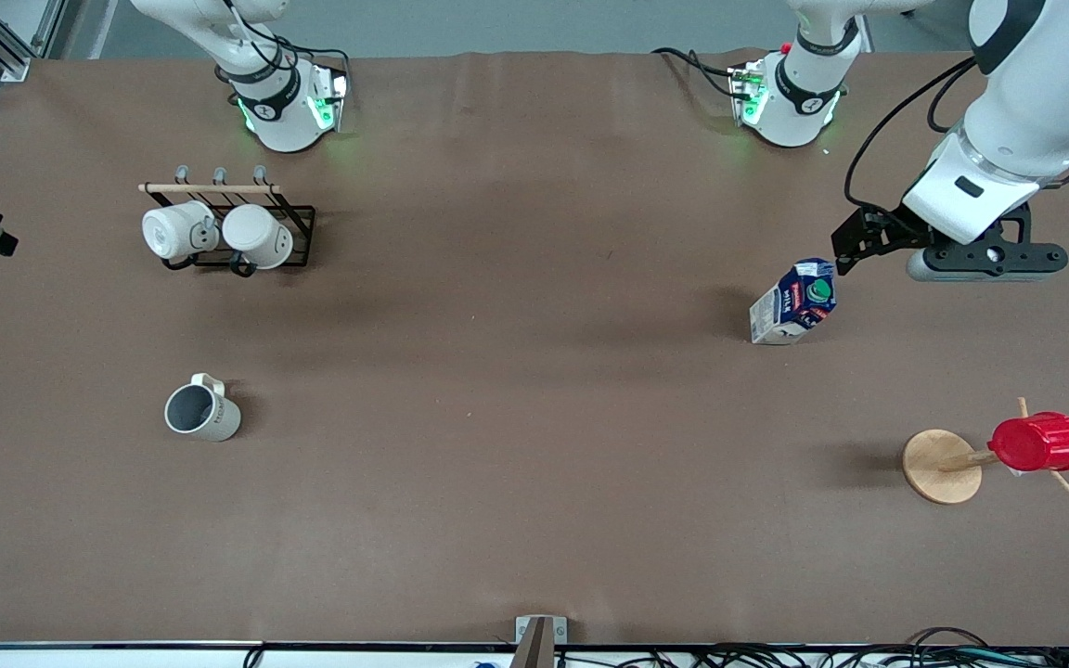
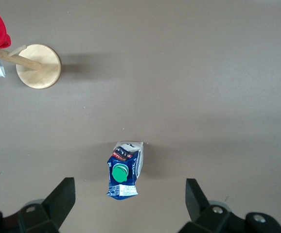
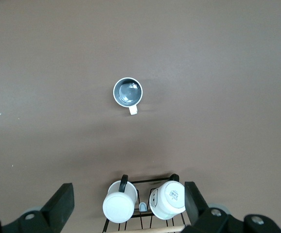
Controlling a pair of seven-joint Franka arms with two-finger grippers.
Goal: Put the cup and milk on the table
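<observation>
The cream-white cup [image 1: 202, 409] with a dark grey inside stands upright on the brown table [image 1: 534, 371] toward the right arm's end; it also shows in the right wrist view [image 3: 128, 91]. The blue and white milk [image 1: 794, 302] with a green cap stands on the table toward the left arm's end. My left gripper [image 1: 855, 243] is open and empty, up in the air high above the milk [image 2: 124, 170], which shows between the spread fingers [image 2: 129, 190]. My right gripper [image 3: 128, 194] is open and empty, high over the mug rack; it shows partly at the left edge of the front view.
A black wire rack [image 1: 298, 223] holds two bright white mugs [image 1: 219, 232] near the right arm's base; the mugs also show in the right wrist view [image 3: 145, 204]. A red ribbed cup [image 1: 1040, 443] hangs on a wooden peg stand [image 1: 941, 466] nearer the front camera than the milk.
</observation>
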